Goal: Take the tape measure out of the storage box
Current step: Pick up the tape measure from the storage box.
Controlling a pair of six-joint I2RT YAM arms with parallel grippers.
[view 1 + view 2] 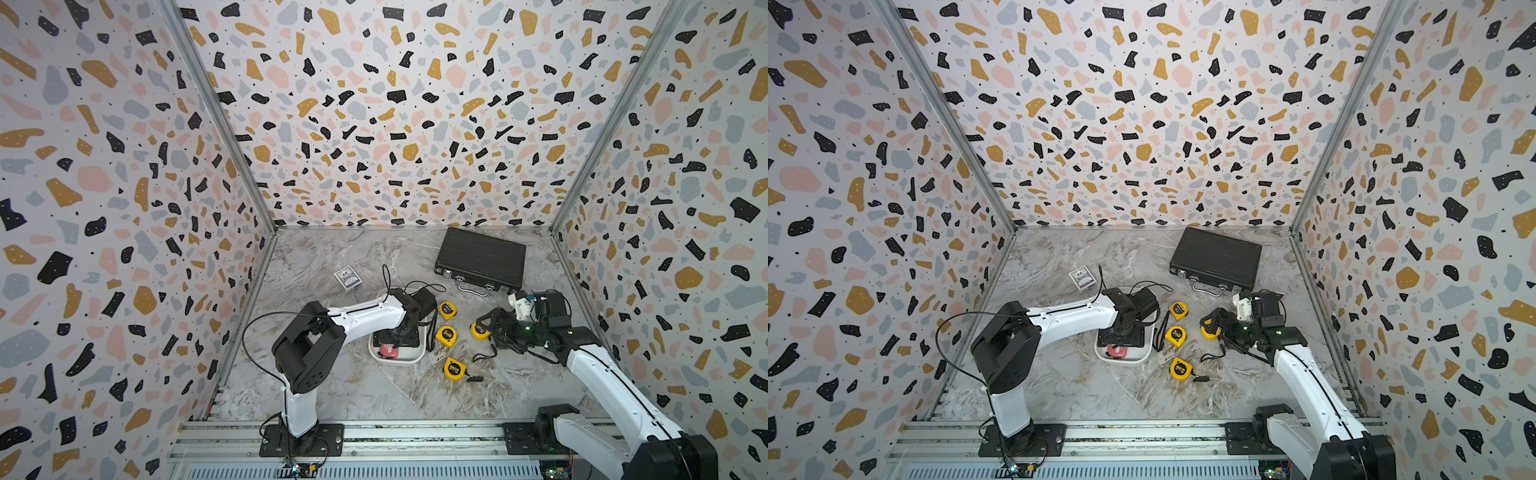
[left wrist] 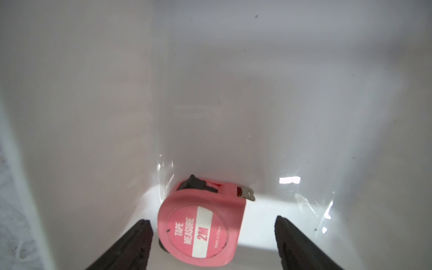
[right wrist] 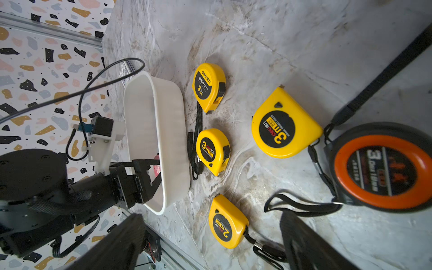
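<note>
Pink tape measure [image 2: 201,224]: lies flat inside white storage box [image 2: 233,93], not yet out. Left gripper [image 2: 212,219]: jaws apart, straddling it, no grip. Right gripper [image 3: 210,217]: jaws wide, empty. Remaining: clamp, lift, set outside.

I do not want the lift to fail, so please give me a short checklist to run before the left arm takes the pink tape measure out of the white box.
1. The pink tape measure sits between the jaws of the left gripper: ok.
2. Grip closed on it: not ok; one finger is near its side, the other stands apart.
3. It lies flat on the floor of the storage box: ok.
4. The right gripper is away from the box: ok; open, empty, near the yellow tape measures on the table.
5. Anything caught under it: cannot tell.
</note>
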